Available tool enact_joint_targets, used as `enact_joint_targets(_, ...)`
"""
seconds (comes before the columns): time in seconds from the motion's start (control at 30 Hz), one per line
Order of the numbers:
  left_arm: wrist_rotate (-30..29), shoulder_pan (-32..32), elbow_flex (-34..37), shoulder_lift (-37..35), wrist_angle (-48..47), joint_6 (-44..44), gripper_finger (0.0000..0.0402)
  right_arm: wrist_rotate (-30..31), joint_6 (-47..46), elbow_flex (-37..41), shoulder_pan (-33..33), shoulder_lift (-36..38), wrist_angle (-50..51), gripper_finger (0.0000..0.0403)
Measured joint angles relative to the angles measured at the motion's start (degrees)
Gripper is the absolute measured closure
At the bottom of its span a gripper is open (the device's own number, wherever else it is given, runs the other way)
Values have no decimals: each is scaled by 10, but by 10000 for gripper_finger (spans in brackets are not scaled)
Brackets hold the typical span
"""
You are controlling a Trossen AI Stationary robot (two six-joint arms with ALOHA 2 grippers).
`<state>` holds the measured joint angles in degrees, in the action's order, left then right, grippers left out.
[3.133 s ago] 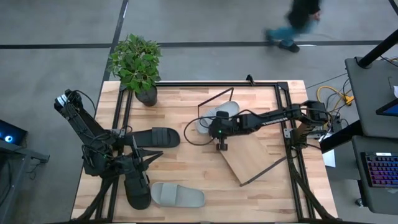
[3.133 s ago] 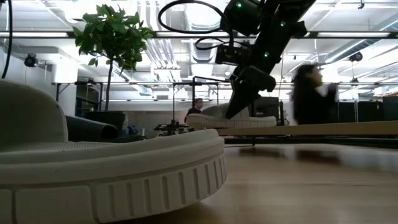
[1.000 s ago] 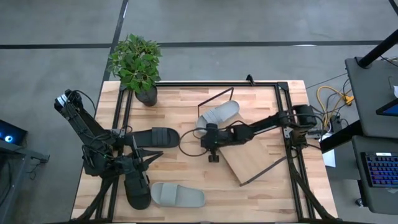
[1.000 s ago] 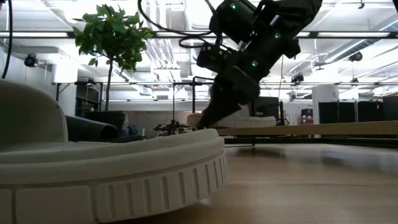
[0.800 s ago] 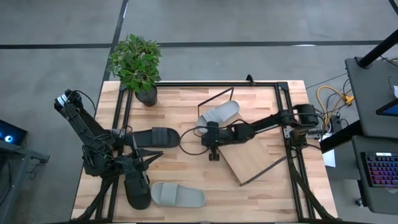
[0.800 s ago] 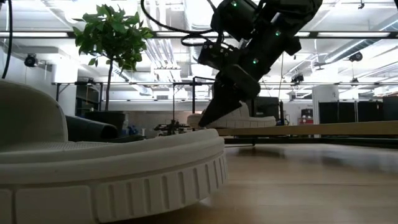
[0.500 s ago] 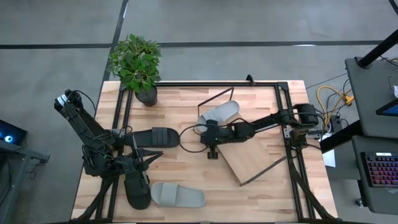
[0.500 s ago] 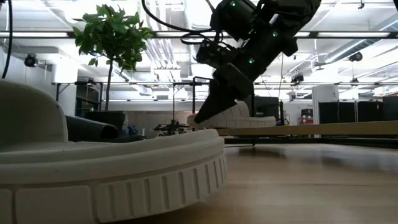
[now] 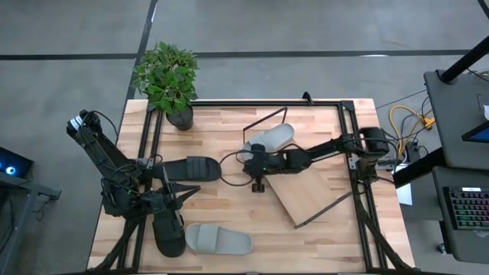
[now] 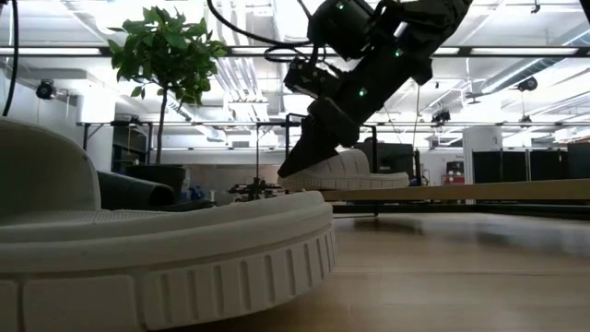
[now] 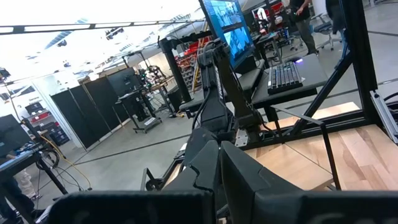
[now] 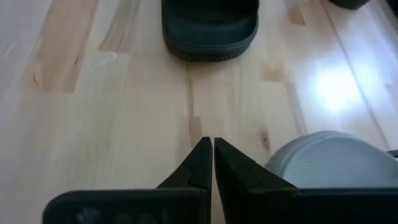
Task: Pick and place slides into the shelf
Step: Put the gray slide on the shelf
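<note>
One grey slide (image 9: 270, 139) lies on the far left end of the shelf (image 9: 315, 191), a slanted plywood board in a black rod frame; the low view shows it on the board too (image 10: 355, 169). A black slide (image 9: 189, 168) lies left of centre, and its toe shows in the right wrist view (image 12: 210, 25). A second black slide (image 9: 170, 231) and a grey slide (image 9: 218, 239) lie near the front left. My right gripper (image 9: 244, 163) is shut and empty, low over the table between the shelf's grey slide (image 12: 326, 165) and the black slide. My left gripper (image 9: 166, 200) is shut at the left.
A potted plant (image 9: 170, 80) stands at the far left corner. A black metal frame (image 9: 351, 114) runs along the table's edges. The front grey slide (image 10: 166, 249) fills the low view's foreground. Bare wood (image 12: 124, 124) lies ahead of the right gripper.
My right gripper has moved toward the table's left edge, away from the shelf board and closer to the black slide, staying shut. The slides and the shelf have kept still.
</note>
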<state>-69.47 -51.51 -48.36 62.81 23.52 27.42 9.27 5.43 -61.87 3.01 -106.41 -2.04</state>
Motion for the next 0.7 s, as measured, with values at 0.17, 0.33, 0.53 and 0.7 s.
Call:
enact_joint_targets(0.17, 0, 0, 0, 0, 0, 0, 398, 8, -7, 0, 29, 13, 20, 394)
enact_joint_targets(0.33, 0, 0, 0, 0, 0, 0, 398, -55, -36, 2, 40, 14, 31, 394)
enact_joint_targets(0.53, 0, 0, 0, 0, 0, 0, 398, -147, -40, 2, 38, 14, 28, 394)
enact_joint_targets(0.7, 0, 0, 0, 0, 0, 0, 398, -202, -39, 6, 35, 14, 28, 394)
